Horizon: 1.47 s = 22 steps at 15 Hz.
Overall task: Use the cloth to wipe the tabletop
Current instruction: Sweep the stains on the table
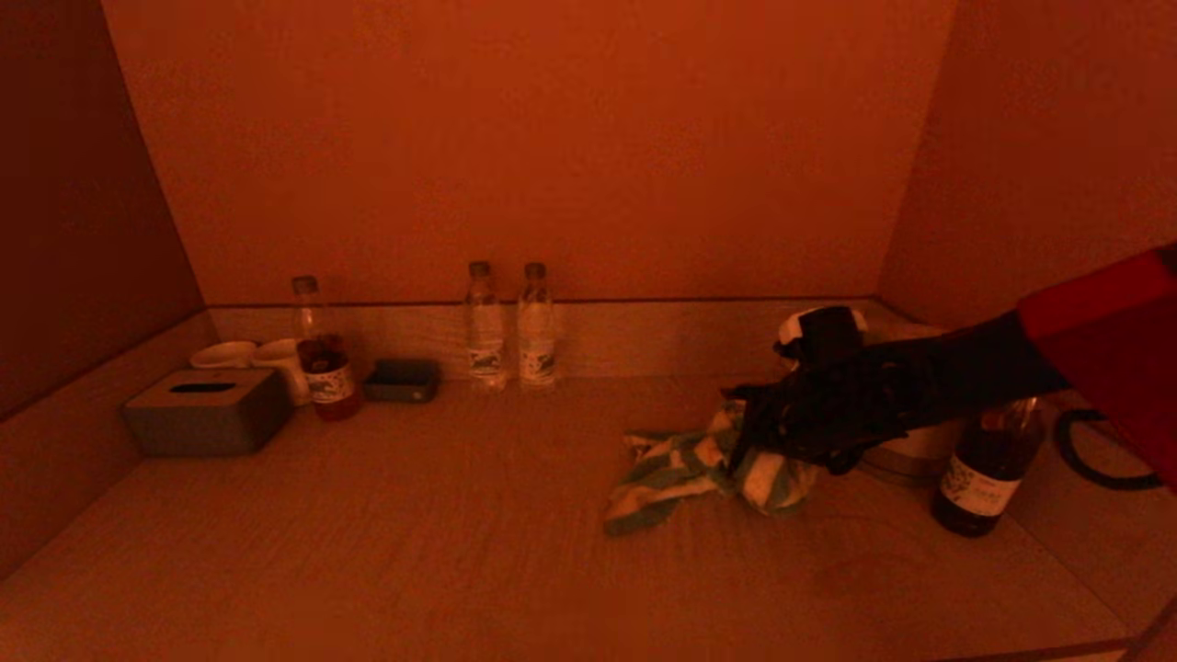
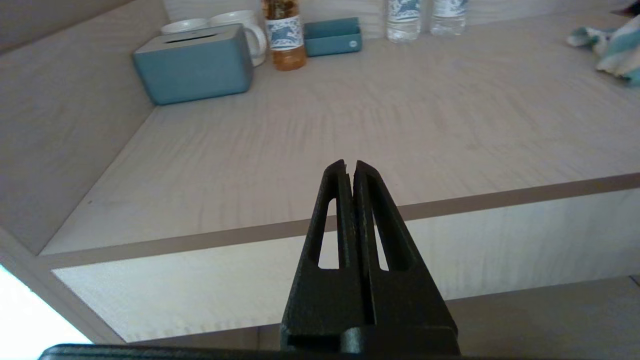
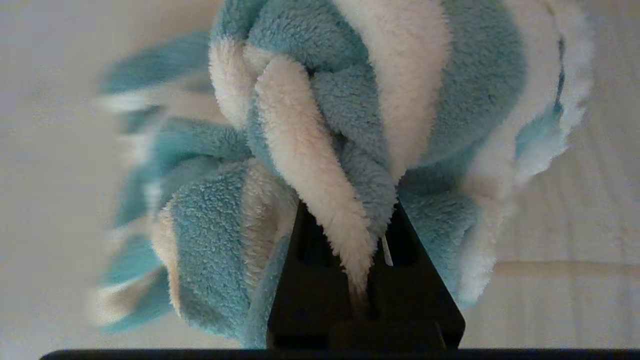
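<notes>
Nearest of all, the left claw (image 2: 348, 167) is seen parked short of the front edge of the tabletop (image 1: 441, 552), its two fingers pressed together on nothing; it is judged idle, kept clear so that the wiping can be left to the other arm.

Farther in, the cloth (image 1: 685, 469) is taken as the landmark. It is found on the right half of the tabletop, bunched where it is held and trailing out flat beyond that. The right claw (image 1: 749, 455) is clamped tight on a thick fold at the cloth's right end, so that the bundle can be dragged rather than lifted; in the right wrist view the striped terry (image 3: 350, 125) is seen wadded over the claw's tips. The long axis of the cloth is laid roughly left to right, with the loose tail pointing left and slightly toward the front edge, away from the grip.

Just right of the cloth, a dark bottle (image 1: 988, 469) is stood. Well to the left of the cloth and farther back, a grey tissue box (image 1: 207, 412) is set, and behind the cloth's left, against the back rim, two clear bottles (image 1: 510, 326) are lined.
</notes>
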Tool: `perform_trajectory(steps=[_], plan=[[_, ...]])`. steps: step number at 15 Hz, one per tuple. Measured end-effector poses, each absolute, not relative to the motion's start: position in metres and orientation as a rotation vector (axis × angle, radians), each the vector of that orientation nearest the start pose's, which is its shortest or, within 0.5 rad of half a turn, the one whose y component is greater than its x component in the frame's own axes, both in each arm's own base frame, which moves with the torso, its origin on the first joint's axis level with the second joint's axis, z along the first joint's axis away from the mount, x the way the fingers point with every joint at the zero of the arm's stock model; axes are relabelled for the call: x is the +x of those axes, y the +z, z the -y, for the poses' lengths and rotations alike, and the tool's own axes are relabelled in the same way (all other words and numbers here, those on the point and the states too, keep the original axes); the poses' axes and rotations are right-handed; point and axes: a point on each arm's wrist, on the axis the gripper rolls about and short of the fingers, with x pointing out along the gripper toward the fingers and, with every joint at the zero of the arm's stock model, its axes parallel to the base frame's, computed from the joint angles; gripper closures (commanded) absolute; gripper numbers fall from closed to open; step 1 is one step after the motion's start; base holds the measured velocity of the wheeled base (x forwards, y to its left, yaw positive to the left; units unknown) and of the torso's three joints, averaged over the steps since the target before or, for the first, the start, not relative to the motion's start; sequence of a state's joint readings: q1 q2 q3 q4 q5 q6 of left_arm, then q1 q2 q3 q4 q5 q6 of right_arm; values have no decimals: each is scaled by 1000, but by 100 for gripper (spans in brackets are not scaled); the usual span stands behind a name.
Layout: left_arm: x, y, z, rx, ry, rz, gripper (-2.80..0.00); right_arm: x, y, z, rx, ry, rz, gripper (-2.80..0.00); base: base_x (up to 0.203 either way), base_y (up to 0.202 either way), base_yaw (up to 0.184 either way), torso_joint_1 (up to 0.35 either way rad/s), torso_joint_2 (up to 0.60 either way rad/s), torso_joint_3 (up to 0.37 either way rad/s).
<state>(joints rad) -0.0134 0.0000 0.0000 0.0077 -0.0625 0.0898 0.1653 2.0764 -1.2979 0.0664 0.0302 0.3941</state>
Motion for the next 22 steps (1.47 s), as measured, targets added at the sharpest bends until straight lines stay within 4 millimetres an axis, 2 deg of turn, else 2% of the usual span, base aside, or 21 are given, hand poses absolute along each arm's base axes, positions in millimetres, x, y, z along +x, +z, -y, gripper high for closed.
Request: perform_trajectory(steps=[3,7,12,14,17,22], plan=[[-23,75,1,90,-77,-4,0,393,94,-69,305,9,-920,0,0,0,0,0,0,0],[-23,75,1,90,-76,-4,0,395,76,-81,285,23,-959,0,0,0,0,0,0,0],[-23,75,1,90,-76,-4,0,383,69,-103,249,70,-1004,0,0,0,0,0,0,0],[-23,75,1,90,-76,-4,0,371,70,-112,232,96,-1020,0,0,0,0,0,0,0],[-23,75,1,90,-77,-4,0,340,74,-125,198,146,-1059,0,0,0,0,0,0,0],[-23,75,1,90,-76,-4,0,298,81,-125,178,187,-1065,0,0,0,0,0,0,0]])
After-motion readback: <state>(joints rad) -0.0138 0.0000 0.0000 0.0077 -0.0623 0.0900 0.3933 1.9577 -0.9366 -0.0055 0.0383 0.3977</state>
